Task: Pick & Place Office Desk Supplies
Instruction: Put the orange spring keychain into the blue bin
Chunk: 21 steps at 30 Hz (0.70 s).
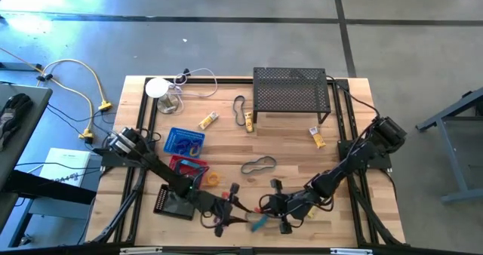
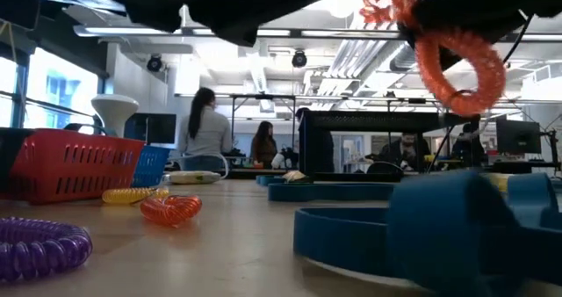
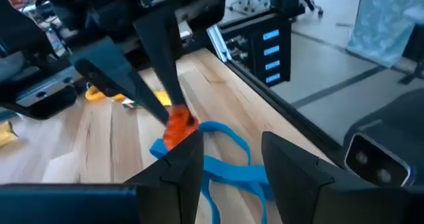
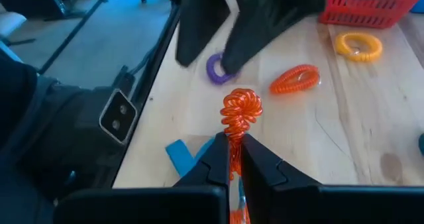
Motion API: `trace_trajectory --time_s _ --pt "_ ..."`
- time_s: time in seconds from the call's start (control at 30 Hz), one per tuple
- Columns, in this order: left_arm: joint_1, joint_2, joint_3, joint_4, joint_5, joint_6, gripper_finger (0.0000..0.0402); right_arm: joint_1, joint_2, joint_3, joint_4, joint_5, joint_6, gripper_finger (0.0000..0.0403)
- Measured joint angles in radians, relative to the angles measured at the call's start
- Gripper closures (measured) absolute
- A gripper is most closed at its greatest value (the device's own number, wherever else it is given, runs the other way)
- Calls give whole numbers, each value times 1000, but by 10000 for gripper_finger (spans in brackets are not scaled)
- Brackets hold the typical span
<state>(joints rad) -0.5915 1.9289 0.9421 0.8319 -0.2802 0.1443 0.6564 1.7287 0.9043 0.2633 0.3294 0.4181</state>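
Orange coiled plastic ring (image 4: pixel 240 111) pinched in the closed right gripper (image 4: pixel 236 159), lifted above the table's front edge
Coil hangs lengthwise from the fingertips; red mesh basket (image 4: pixel 371 10) lies beyond; left gripper (image 3: pixel 232 159), part open and empty, faces it over the blue elastic loop (image 3: pixel 222 164)

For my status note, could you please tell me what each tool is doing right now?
Left tool: open, empty, over the blue elastic loop.
Right tool: shut on the orange coil ring, lifted off the table.

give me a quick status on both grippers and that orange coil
Right gripper shut on orange coil ring, lifted off table. Left gripper open, close by above blue elastic loop. Nothing blocking.
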Motion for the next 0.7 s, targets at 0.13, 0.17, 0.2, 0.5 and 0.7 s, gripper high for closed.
trace_trajectory --time_s 0.13,0.17,0.2,0.5,0.7 --pt "18 0 0 12 -4 -9 256 -12 -1 0 26 -52 -4 394" --pt "23 0 0 20 -6 -19 256 -15 -1 0 29 -63 -4 394" --pt "28 0 0 27 -6 -28 256 -17 -1 0 33 -73 -4 394" --pt "66 -1 0 28 37 -69 256 -43 -1 0 48 -76 -7 394" --pt "70 -1 0 27 57 -66 257 -51 -1 0 48 -75 -5 394"
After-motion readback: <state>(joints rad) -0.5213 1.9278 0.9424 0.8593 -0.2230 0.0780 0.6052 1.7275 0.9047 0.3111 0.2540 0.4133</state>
